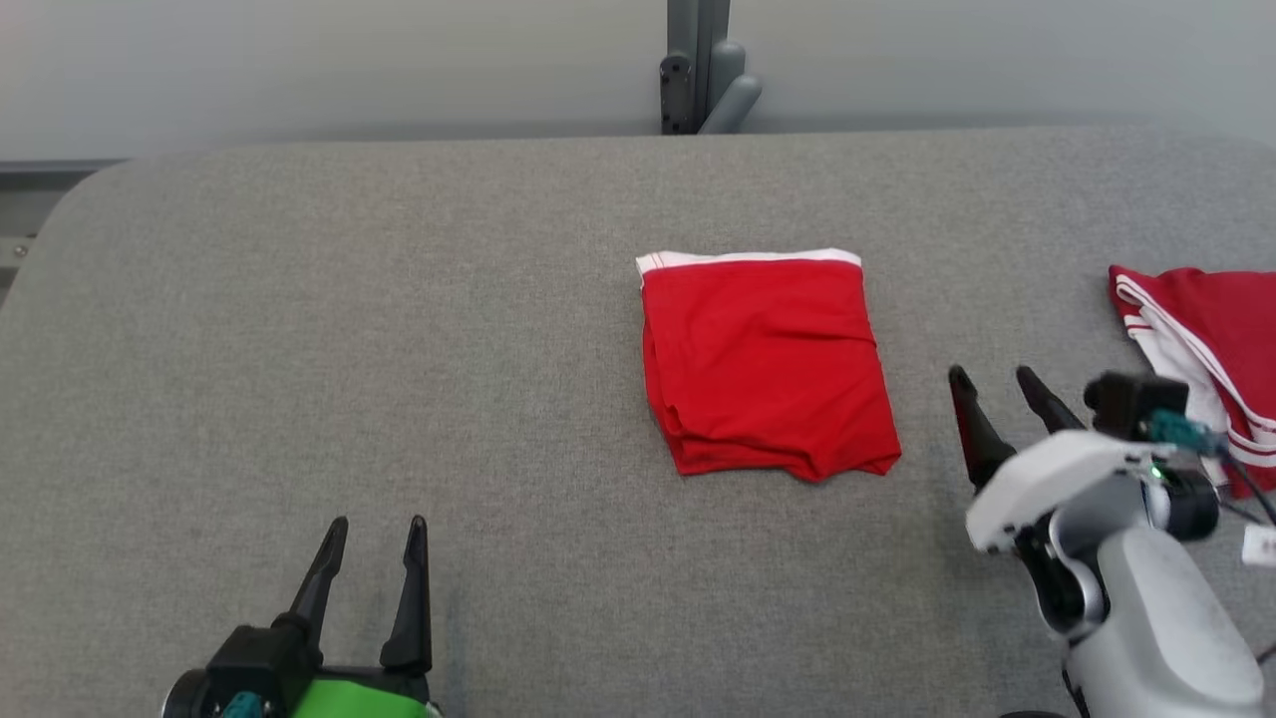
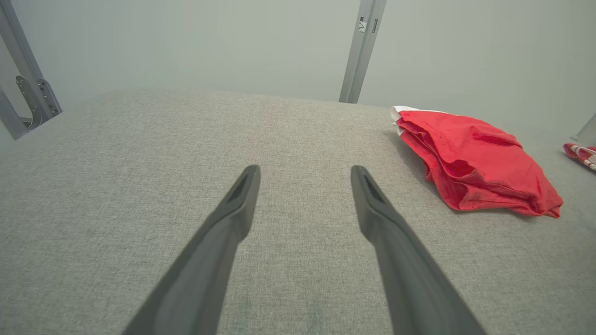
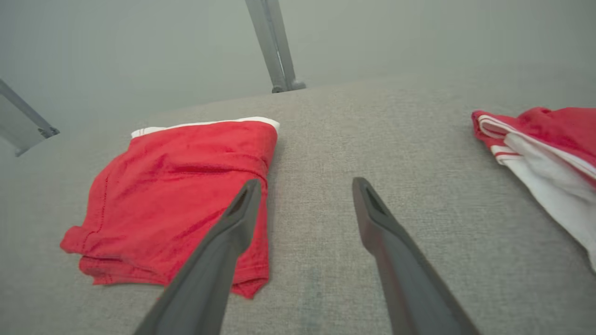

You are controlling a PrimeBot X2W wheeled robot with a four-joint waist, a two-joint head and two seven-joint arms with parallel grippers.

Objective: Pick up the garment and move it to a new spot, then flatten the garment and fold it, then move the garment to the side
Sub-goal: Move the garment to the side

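The garment (image 1: 768, 369) is lying folded in a red block, white band along its far edge, on the grey counter (image 1: 399, 299). The right gripper (image 1: 992, 374) is hovering just right of the garment, fingers spread wide, holding nothing. The left gripper (image 1: 380, 521) is sitting well off to the garment's near left, likewise wide and empty. A red-and-white cloth (image 1: 1206, 329) is lying farther right of the garment.

I'm watching the left gripper (image 1: 378, 523) showing two long black tapering fingers on a black mount, with a bright green housing (image 1: 359, 700) and a teal plug (image 1: 239, 706) below. The right gripper (image 1: 992, 374) is wearing a white shell (image 1: 1047, 479) over a pale grey forearm (image 1: 1156, 618). Its black camera block (image 1: 1131, 399) is carrying a teal connector (image 1: 1181, 431), a green light (image 1: 1156, 471) is glowing, and dark cables (image 1: 1246, 482) are trailing off.
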